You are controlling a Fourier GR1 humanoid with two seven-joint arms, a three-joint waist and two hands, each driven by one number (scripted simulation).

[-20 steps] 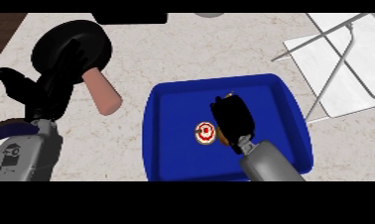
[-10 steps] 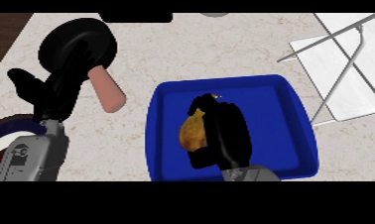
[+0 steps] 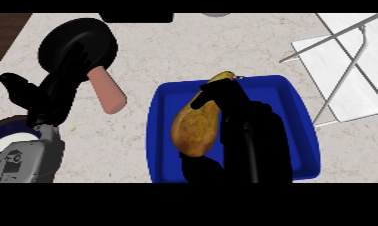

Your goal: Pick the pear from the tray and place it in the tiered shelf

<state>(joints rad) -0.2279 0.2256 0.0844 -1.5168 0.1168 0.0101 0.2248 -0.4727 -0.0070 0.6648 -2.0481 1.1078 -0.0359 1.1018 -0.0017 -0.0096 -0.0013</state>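
Note:
A yellow-brown pear (image 3: 196, 125) hangs over the blue tray (image 3: 303, 120) in the lower middle of the head view. My right hand (image 3: 247, 135) is shut on the pear, fingers curled over its top and right side, thumb under its base. The tiered shelf (image 3: 343, 70), white with grey metal rods, stands at the right edge. My left hand (image 3: 48, 95) is at the left edge, fingers up, holding nothing, partly over the pan.
A black frying pan (image 3: 77, 45) with a pinkish handle (image 3: 107, 92) lies on the counter to the left of the tray. A dark object sits at the back edge. Bare speckled counter lies between tray and shelf.
My right hand closed on the pear in the tray and has lifted it, so pear and hand loom larger. The view has shifted slightly; the left hand stays at the left.

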